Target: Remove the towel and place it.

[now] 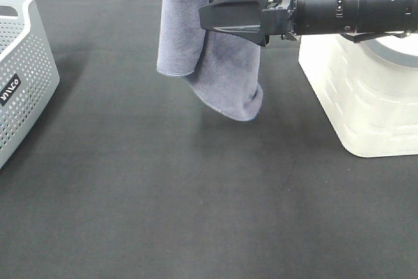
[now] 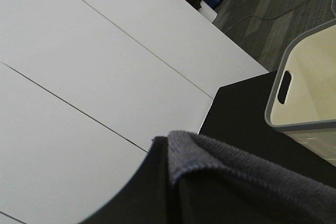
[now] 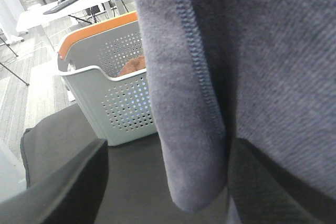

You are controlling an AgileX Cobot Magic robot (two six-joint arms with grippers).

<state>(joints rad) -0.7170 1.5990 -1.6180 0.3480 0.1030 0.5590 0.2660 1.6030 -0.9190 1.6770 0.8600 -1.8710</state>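
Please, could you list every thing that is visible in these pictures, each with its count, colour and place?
towel: one, bluish-grey, hanging folded above the far middle of the table
perforated basket: one, light grey, left edge of the table
cream basket: one, cream-white with a grey rim, right side
orange band: one, on the far top edge of the perforated basket; right wrist view only
table mat: one, black, under everything
left gripper: one, dark, shut on the towel's top
right gripper: one, black, open, a towel fold between its fingers
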